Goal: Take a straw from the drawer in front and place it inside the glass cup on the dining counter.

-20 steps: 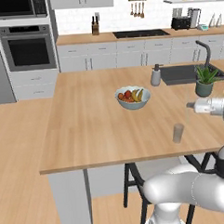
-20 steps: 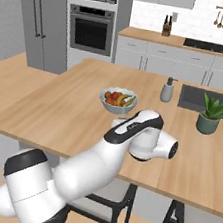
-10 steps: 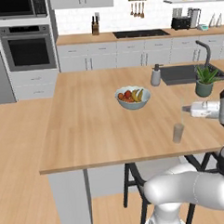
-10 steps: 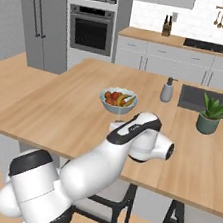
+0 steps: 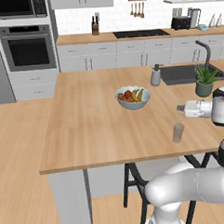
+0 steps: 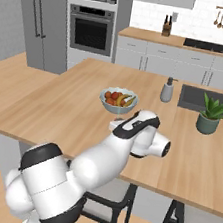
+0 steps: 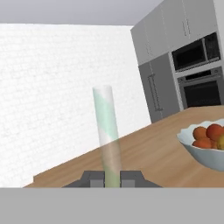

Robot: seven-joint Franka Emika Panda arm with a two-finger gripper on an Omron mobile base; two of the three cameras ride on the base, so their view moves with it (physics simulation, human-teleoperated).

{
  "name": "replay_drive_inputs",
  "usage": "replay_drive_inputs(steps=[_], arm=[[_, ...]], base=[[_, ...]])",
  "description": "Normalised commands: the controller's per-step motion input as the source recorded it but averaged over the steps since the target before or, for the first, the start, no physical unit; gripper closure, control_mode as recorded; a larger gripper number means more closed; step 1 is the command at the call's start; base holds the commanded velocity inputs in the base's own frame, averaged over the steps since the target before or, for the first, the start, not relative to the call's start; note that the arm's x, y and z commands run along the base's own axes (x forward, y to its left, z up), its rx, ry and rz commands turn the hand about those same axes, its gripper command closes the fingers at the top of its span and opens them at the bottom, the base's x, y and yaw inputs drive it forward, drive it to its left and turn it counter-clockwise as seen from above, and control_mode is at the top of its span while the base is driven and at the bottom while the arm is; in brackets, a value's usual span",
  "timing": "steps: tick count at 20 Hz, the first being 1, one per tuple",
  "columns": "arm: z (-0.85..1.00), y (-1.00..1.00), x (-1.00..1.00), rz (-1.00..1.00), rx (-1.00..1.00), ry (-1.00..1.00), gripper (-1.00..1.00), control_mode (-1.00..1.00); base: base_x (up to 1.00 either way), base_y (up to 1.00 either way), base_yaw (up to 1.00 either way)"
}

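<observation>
Drifted slightly left since a second ago — gripper [image 7: 112,178] above the glass cup [image 5: 178,132].
Jaws pinch the pale straw [image 7: 107,131] — fruit bowl [image 5: 132,97] sits beyond the cup.

Left base view: light-wood-topped dining counter [image 5: 86,120] mid-frame. White fruit bowl [image 5: 132,98] on it, roughly centre. Grey soap pump bottle [image 5: 155,75] at 1 o'clock from the bowl, beside the dark sink [image 5: 181,74]. Potted green plant [image 5: 205,82] at 3 o'clock from the bowl. Small clear glass cup [image 5: 178,132] at 4 o'clock from the bowl, near the front edge. Dark stools [image 5: 136,187] under that edge. Wall counter with cooktop [image 5: 137,34] behind, at 12; built-in oven [image 5: 27,48] at 10.
</observation>
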Motion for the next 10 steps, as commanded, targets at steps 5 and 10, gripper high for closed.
replay_drive_inputs(steps=[5, 10], arm=[[-0.05, -0.08, 0.26, 0.01, 0.00, -0.09, 1.00, -1.00], [-0.04, -0.34, 0.00, 0.00, -0.01, -0.04, 1.00, -1.00]], base=[[0.00, 0.00, 0.00], [0.00, 0.00, 0.00]])
